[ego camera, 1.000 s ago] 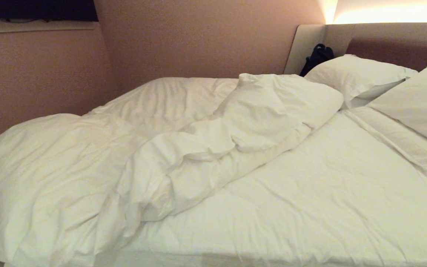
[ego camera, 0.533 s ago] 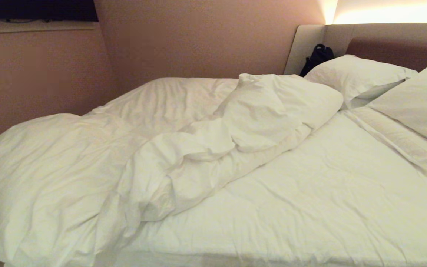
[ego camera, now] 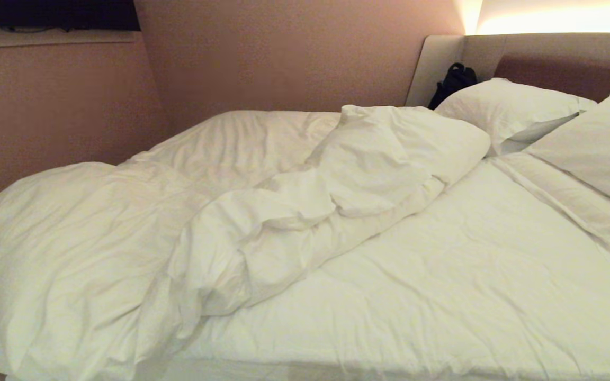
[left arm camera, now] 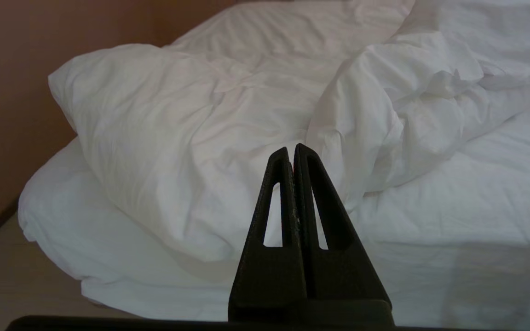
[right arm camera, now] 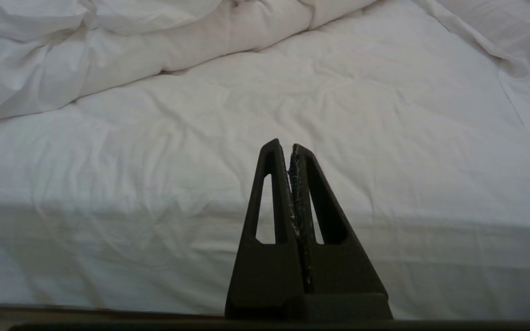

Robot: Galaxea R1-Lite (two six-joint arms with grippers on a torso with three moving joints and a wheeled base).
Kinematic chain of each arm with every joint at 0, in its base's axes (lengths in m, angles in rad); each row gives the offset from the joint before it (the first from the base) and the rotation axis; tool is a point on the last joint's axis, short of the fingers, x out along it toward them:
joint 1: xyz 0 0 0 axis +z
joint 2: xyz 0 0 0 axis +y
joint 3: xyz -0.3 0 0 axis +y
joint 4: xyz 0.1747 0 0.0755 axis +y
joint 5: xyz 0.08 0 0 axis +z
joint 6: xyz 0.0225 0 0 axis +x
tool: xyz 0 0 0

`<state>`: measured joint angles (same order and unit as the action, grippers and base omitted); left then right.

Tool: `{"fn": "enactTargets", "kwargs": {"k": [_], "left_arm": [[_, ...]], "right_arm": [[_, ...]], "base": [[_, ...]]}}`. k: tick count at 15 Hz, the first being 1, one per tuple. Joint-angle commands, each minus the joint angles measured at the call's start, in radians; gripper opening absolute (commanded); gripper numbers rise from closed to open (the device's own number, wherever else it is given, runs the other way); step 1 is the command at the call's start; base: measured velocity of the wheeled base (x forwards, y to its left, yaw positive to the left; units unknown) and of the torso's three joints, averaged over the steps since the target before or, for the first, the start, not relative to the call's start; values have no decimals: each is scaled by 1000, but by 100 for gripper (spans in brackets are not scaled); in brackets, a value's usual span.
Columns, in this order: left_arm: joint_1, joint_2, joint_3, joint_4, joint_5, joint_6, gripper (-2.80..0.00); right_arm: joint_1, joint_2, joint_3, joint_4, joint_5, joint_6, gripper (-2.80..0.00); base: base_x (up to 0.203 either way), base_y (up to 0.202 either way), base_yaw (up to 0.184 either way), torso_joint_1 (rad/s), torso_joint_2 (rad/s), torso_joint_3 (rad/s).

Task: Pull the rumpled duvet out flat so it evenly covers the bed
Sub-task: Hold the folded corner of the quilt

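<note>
A wide bed (ego camera: 442,296) fills the view, seen from its near long side, with the headboard (ego camera: 548,58) at the far right. At the far left a pinkish wall (ego camera: 61,106) runs along the bed's foot end and far side. The duvet (ego camera: 141,238) lies bunched on the left half of the bed, one puffy fold hanging over the near left corner, and from there a thick rumpled ridge runs diagonally away toward the far right, ending just beside the pillows. The left hand (left arm camera: 294,149), seen from its own wrist camera, is closed and holds nothing; it hovers short of the bed's near edge, pointing at the hanging fold, which lies straight ahead of it and close, so this arm looks the better placed to take hold. Further right the mattress shows only the bare sheet (ego camera: 469,275), wrinkled and uncovered. The right hand (right arm camera: 290,148) is also closed and empty, pointing over that bare sheet with the duvet ridge well apart, off toward the left arm's side. At the far right two pillows (ego camera: 506,111) lean against the headboard, with a dark bag (ego camera: 453,82) behind them. Nothing stands between the left hand and the fold.
</note>
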<state>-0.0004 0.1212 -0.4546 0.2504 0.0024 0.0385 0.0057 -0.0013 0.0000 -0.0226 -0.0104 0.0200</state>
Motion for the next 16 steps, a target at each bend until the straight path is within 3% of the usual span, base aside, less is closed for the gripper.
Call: {"fn": "enactTargets", "kwargs": {"k": [1, 7, 11, 16], "left_arm": [[-1, -100, 52, 1, 0, 1, -280], [0, -120, 295, -237, -8, -25, -280], [0, -121, 397, -256, -5, -20, -280], [0, -121, 441, -255, 25, -31, -280]], "right_arm": [[0, 1, 0, 0, 0, 0, -280], [0, 1, 0, 0, 0, 0, -280], [0, 1, 0, 0, 0, 0, -280], [0, 1, 0, 0, 0, 0, -280]], "base": [[0, 0, 0, 0, 0, 0], [0, 0, 0, 0, 0, 0], [0, 0, 0, 0, 0, 0], [0, 0, 0, 0, 0, 0]]}}
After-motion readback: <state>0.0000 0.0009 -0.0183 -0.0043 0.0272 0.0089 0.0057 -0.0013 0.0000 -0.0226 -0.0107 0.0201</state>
